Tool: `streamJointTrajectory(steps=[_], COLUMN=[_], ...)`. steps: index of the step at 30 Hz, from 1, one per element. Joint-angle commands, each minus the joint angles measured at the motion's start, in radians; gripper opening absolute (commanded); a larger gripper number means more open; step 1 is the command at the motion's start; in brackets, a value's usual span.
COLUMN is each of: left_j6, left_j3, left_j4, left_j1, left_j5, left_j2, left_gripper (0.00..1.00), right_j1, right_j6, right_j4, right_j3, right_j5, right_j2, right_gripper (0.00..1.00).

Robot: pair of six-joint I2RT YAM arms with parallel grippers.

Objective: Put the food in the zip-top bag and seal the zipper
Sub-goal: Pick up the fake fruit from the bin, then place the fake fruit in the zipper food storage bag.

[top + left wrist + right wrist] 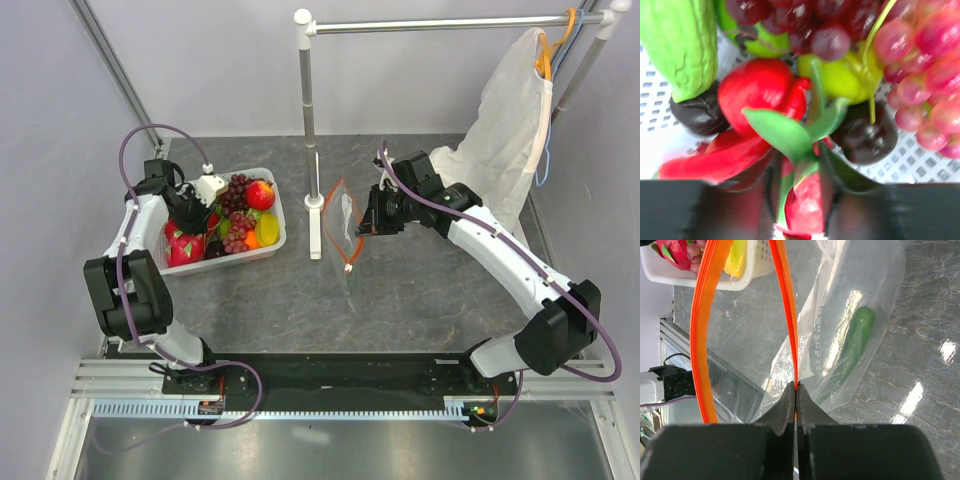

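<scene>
**Bag held open while the toy fruit sits in its basket**

On the grey stone-patterned table (430, 300), the right gripper (796, 388) is pinched tight on the zipper (785, 300), the orange-red strip along the mouth of the zip-top bag (875, 300). Its two dark fingers meet on one lip of the strip, and the other lip bows away toward 9 o'clock in the wrist view, leaving the mouth agape. The clear bag sits near the middle of the table and stretches from the grip toward 6 o'clock. One long green piece (856, 340) lies inside it, beside the white printed label (817, 340).

At 9 o'clock from the bag, a white slotted basket (278, 238) holds the rest of the food (240, 215): a red apple (260, 194), purple grapes (238, 185), a yellow piece (267, 230) and a pink dragon fruit (183, 245). The left gripper (195, 212) is down among them on the basket's 9 o'clock side. Seen from its wrist, its fingers (685, 212) stand either side of a red piece with green leaves (805, 205). The view is blurred, and whether they press on that piece cannot be told.

At 2 o'clock, a white garment cover (510, 120) hangs on an orange hanger (545, 55) from a metal rail (440, 22).
</scene>
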Motion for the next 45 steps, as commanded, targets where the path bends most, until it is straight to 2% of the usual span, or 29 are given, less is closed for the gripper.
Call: streamJointTrajectory(steps=[1, 5, 15, 22, 25, 29, 32, 34, 36, 38, 39, 42, 45], left_j6=[0.015, -0.015, -0.068, -0.123, -0.205, -0.305, -0.409, -0.484, -0.548, -0.667, -0.701, -0.83, -0.902], left_j3=[-0.027, 0.008, 0.177, 0.29, 0.361, 0.453, 0.465, 0.461, 0.438, 0.395, 0.381, 0.34, 0.338], left_j4=[0.051, -0.012, -0.214, -0.286, -0.297, -0.285, -0.186, -0.115, 0.005, 0.11, 0.21, 0.403, 0.503], left_j1=[-0.012, -0.012, -0.01, -0.009, -0.012, -0.022, -0.093, -0.186, -0.307, -0.37, -0.431, -0.557, -0.679], left_j5=[-0.016, -0.004, 0.031, 0.106, 0.186, 0.432, 0.497, 0.493, 0.488, 0.482, 0.476, 0.407, 0.298], left_j2=[0.031, -0.035, -0.184, -0.248, -0.267, -0.32, -0.354, -0.385, -0.408, -0.421, -0.425, -0.426, -0.397], left_gripper=[0.24, 0.02, 0.02, 0.02, 0.02, 0.02, 0.02, 0.02, 0.02, 0.02, 0.02, 0.02, 0.02], right_j1=[-0.001, -0.002, -0.001, -0.002, -0.004, -0.002, -0.002, -0.002, -0.002, -0.002, -0.002, -0.004, -0.002], right_j6=[-0.012, -0.018, -0.022, -0.022, -0.022, -0.015, -0.013, -0.013, -0.012, -0.013, -0.012, -0.007, 0.004], right_j4=[0.021, 0.017, 0.011, 0.009, 0.011, 0.017, 0.024, 0.027, 0.027, 0.027, 0.026, 0.032, 0.037], right_j3=[0.011, 0.005, -0.003, -0.008, -0.008, -0.008, -0.008, -0.008, -0.006, -0.003, 0.0, 0.005, 0.006], right_j5=[-0.006, -0.003, 0.001, -0.002, -0.009, -0.038, -0.063, -0.072, -0.078, -0.086, -0.089, -0.106, -0.117], right_j2=[0.004, -0.004, -0.016, -0.024, -0.021, -0.019, -0.013, -0.01, -0.01, -0.007, -0.007, -0.007, -0.006], right_gripper=[0.0, 0.0, 0.0, 0.0, 0.0, 0.0, 0.0, 0.0, 0.0, 0.0, 0.0, 0.0, 0.0])
